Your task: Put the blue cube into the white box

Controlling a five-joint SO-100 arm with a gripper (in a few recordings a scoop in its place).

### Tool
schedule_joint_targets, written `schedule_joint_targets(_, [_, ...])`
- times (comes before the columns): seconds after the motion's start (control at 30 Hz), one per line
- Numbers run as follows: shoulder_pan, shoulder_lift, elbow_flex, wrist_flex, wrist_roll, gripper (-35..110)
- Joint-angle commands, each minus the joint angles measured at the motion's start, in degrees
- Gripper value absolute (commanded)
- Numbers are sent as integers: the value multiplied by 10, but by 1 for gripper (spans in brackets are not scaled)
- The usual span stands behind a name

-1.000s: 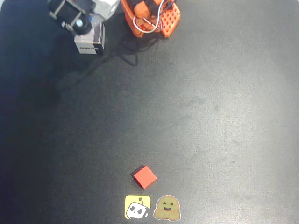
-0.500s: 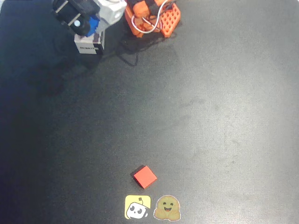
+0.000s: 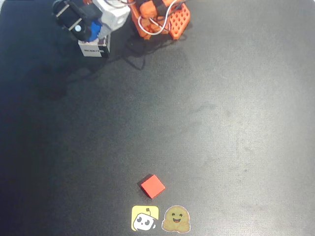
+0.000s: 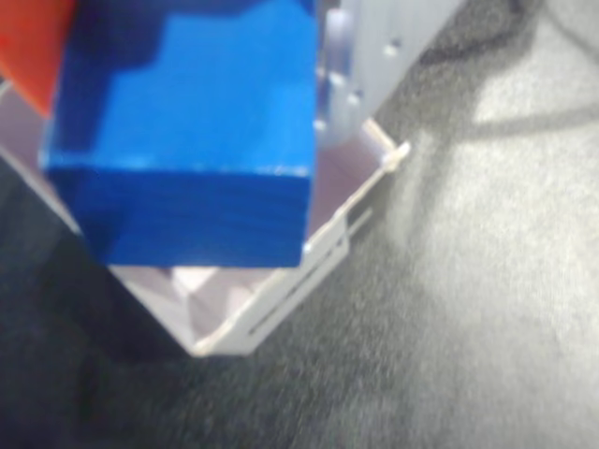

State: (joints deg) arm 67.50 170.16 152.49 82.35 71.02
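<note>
Blue cube (image 4: 187, 131) clamped in my gripper (image 3: 91, 27) above the white box (image 4: 271, 290); I'd centre it before releasing.

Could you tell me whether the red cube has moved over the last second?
No. The red cube sits at the same spot above the yellow sticker in the overhead view.

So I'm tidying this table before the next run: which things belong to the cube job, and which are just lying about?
Part of the job:
- blue cube, held in the gripper over the box
- white box, at the table's top left in the overhead view

Just lying about:
- red cube
- yellow sticker
- brown smiling sticker
</note>
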Motion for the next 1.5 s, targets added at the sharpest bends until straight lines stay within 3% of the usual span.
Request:
schedule_joint_targets(0.0, [3,30,9,-4,3,7])
schedule_joint_targets(0.6, [-33,110,25,5,-5,22])
schedule_joint_targets(0.7, [-33,120,26,4,-12,19])
schedule_joint_targets(0.83, [-25,134,30,1,-21,2])
schedule_joint_targets(0.97, [-46,150,46,-34,-40,0])
schedule_joint_targets(1.2, [-141,152,25,-84,-69,0])
schedule_joint_targets(1.47, [-358,153,-4,-97,-25,0])
